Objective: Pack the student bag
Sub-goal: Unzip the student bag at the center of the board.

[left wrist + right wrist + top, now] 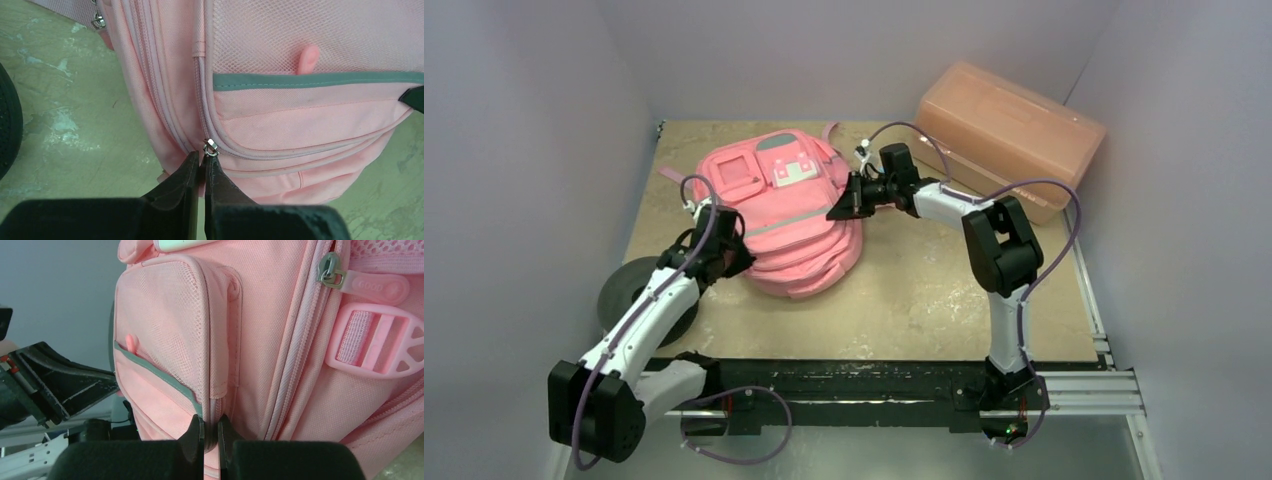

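Observation:
The pink student bag (784, 215) lies on the table with its grey-and-white patch facing up. My left gripper (727, 255) is at the bag's near left edge. In the left wrist view (202, 159) it is shut on a metal zipper pull (210, 148) at the bottom of the front pocket's zip, below the mesh pocket (310, 30). My right gripper (840, 206) is at the bag's right side. In the right wrist view (210, 421) it is shut on a fold of the bag's fabric (220, 365) along the pocket seam.
A rigid translucent orange-pink box (1009, 135) stands at the back right. A dark round object (624, 295) lies at the left table edge beside my left arm. A second zipper pull (330, 271) and a pink buckle (375, 342) sit on the bag's side.

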Available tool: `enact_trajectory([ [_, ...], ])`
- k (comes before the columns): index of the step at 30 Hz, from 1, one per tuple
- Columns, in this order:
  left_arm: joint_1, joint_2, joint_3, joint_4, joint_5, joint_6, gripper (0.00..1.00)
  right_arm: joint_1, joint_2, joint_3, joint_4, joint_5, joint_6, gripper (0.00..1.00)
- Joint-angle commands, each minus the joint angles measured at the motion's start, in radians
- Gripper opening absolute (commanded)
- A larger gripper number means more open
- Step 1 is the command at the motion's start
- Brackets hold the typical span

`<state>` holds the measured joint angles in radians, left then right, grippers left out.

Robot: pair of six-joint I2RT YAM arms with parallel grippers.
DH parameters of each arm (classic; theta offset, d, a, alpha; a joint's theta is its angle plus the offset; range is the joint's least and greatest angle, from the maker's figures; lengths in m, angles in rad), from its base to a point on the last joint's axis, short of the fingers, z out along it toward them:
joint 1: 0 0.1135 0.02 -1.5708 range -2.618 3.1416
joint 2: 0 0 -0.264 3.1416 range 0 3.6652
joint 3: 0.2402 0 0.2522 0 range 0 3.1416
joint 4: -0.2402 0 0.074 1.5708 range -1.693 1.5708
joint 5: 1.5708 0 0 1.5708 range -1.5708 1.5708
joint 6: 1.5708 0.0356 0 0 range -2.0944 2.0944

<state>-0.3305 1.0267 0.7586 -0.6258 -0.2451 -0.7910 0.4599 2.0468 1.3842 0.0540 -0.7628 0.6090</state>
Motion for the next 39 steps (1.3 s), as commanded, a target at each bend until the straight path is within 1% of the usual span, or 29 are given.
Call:
enact_trajectory([
  [1,0.165,0.100,0.046,-0.103,0.099,0.104,0.00,-0.066,0.048,0.150,-0.081,0.145,-0.143,0.00],
  [4,0.210,0.169,0.110,-0.153,0.094,0.111,0.00,-0.066,0.085,0.241,-0.170,0.159,-0.204,0.00],
  [8,0.240,0.106,0.121,-0.149,0.075,0.088,0.00,-0.066,0.089,0.288,-0.205,0.189,-0.264,0.00],
  [11,0.267,0.080,0.134,-0.129,0.111,0.107,0.08,-0.067,0.084,0.315,-0.239,0.200,-0.297,0.00],
  [12,0.272,0.087,0.142,-0.136,0.125,0.113,0.09,-0.067,0.078,0.313,-0.243,0.200,-0.300,0.00],
  [13,0.274,0.093,0.146,-0.141,0.131,0.117,0.11,-0.066,0.067,0.308,-0.241,0.195,-0.298,0.02],
  [15,0.275,0.091,0.132,-0.143,0.137,0.120,0.17,-0.064,0.047,0.288,-0.237,0.184,-0.291,0.06],
  [16,0.275,0.081,0.120,-0.140,0.137,0.121,0.22,-0.064,0.033,0.280,-0.242,0.183,-0.291,0.09],
  [18,0.275,0.044,0.097,-0.135,0.148,0.122,0.31,-0.063,0.005,0.271,-0.260,0.197,-0.297,0.19],
  [19,0.275,0.020,0.089,-0.131,0.163,0.126,0.38,-0.063,-0.012,0.268,-0.275,0.214,-0.306,0.25],
  [20,0.275,-0.005,0.085,-0.129,0.175,0.133,0.45,-0.063,-0.029,0.268,-0.291,0.230,-0.316,0.33],
  [22,0.275,-0.050,0.090,-0.127,0.192,0.154,0.58,-0.063,-0.066,0.264,-0.311,0.255,-0.336,0.40],
  [23,0.275,-0.068,0.099,-0.130,0.193,0.168,0.62,-0.063,-0.084,0.264,-0.323,0.266,-0.344,0.43],
  [25,0.275,-0.089,0.123,-0.127,0.189,0.214,0.66,-0.063,-0.135,0.246,-0.325,0.301,-0.348,0.53],
  [27,0.271,-0.081,0.167,-0.106,0.228,0.280,0.67,-0.063,-0.194,0.189,-0.286,0.328,-0.321,0.61],
  [29,0.225,-0.049,0.222,-0.080,0.279,0.333,0.73,-0.064,-0.253,0.093,-0.223,0.372,-0.272,0.69],
  [30,0.170,-0.025,0.261,-0.072,0.268,0.371,0.75,-0.067,-0.286,0.046,-0.159,0.393,-0.233,0.73],
  [31,0.091,0.008,0.304,-0.068,0.232,0.421,0.75,-0.071,-0.318,-0.014,-0.105,0.406,-0.193,0.77],
  [32,0.020,0.044,0.353,-0.067,0.184,0.473,0.75,-0.078,-0.355,-0.075,-0.035,0.408,-0.151,0.78],
  [33,-0.045,0.092,0.403,-0.068,0.160,0.535,0.71,-0.086,-0.397,-0.138,0.032,0.417,-0.117,0.79],
  [34,-0.088,0.143,0.458,-0.086,0.148,0.582,0.68,-0.089,-0.447,-0.201,0.081,0.448,-0.097,0.84],
  [35,-0.125,0.197,0.516,-0.112,0.141,0.630,0.68,-0.089,-0.494,-0.249,0.117,0.509,-0.089,0.95],
  [36,-0.154,0.256,0.570,-0.143,0.135,0.670,0.68,-0.091,-0.534,-0.285,0.130,0.538,-0.085,0.98],
  [38,-0.197,0.365,0.677,-0.214,0.097,0.728,0.69,-0.097,-0.598,-0.322,0.108,0.626,-0.082,0.99],
  [39,-0.212,0.414,0.707,-0.217,0.092,0.757,0.69,-0.100,-0.623,-0.336,0.093,0.648,-0.076,0.99],
])
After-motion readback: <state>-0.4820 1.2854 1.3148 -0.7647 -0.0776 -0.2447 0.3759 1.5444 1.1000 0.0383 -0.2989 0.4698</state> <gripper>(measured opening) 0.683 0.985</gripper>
